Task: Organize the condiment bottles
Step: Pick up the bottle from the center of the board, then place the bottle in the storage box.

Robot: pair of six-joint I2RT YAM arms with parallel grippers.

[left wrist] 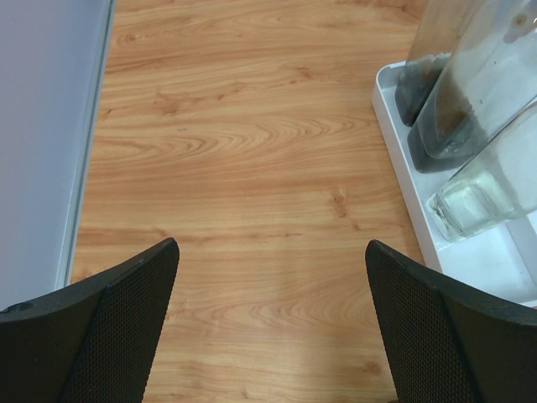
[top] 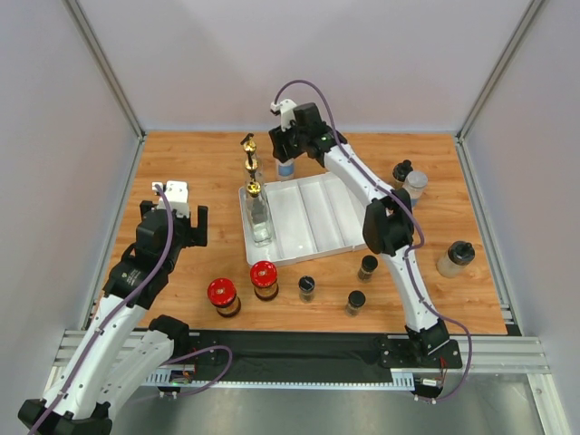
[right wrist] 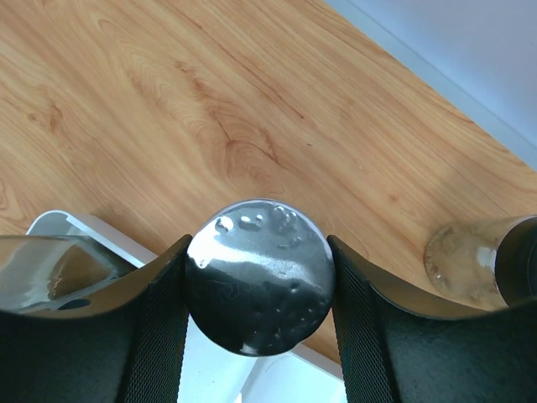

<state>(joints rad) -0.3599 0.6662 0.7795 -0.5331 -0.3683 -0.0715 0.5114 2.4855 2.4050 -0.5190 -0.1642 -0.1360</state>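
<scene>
silver-lidded jar [top: 286,169] clamped in right gripper [right wrist: 257,256] at far rim of white tray [top: 313,213]; left gripper [left wrist: 270,252] spread wide, empty. looks early: three gold-spouted bottles [top: 257,213] in tray; red-lidded jars [top: 221,292], black-capped spice jars [top: 306,287] outside.

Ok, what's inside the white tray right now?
Three tall gold-spouted bottles stand in the left compartment of the tray; the other compartments look bare. The right fingers and the silver-lidded jar they hold cover part of its far edge.
</scene>
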